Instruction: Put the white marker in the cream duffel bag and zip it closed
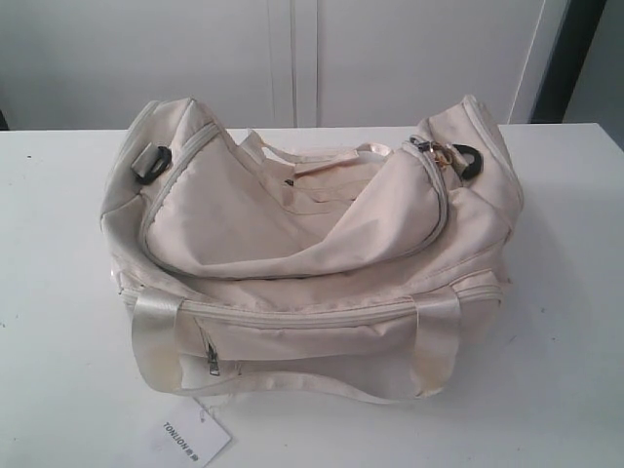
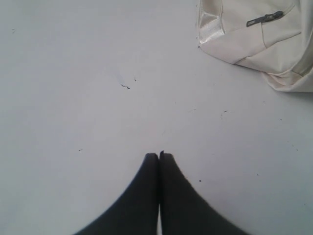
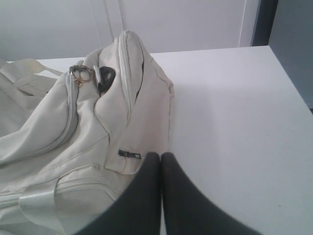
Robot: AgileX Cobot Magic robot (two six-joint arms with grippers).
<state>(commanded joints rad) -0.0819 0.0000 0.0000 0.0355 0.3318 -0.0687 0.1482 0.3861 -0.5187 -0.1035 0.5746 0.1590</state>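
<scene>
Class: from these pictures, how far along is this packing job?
Not quite done, apparently: no white marker shows in any view, but the top zipper of the cream duffel bag looks open. In hand: nothing; left gripper and right gripper are shut, empty. Left: seemingly just the zipping, though the bag's contents are hidden.

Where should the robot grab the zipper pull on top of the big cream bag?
Probably pinch the small gold-ringed zipper pull at the cream duffel bag's right end, beside the black ring. Come from the right with the right end effector: the pull sticks up on that raised end, nearest that arm.
</scene>
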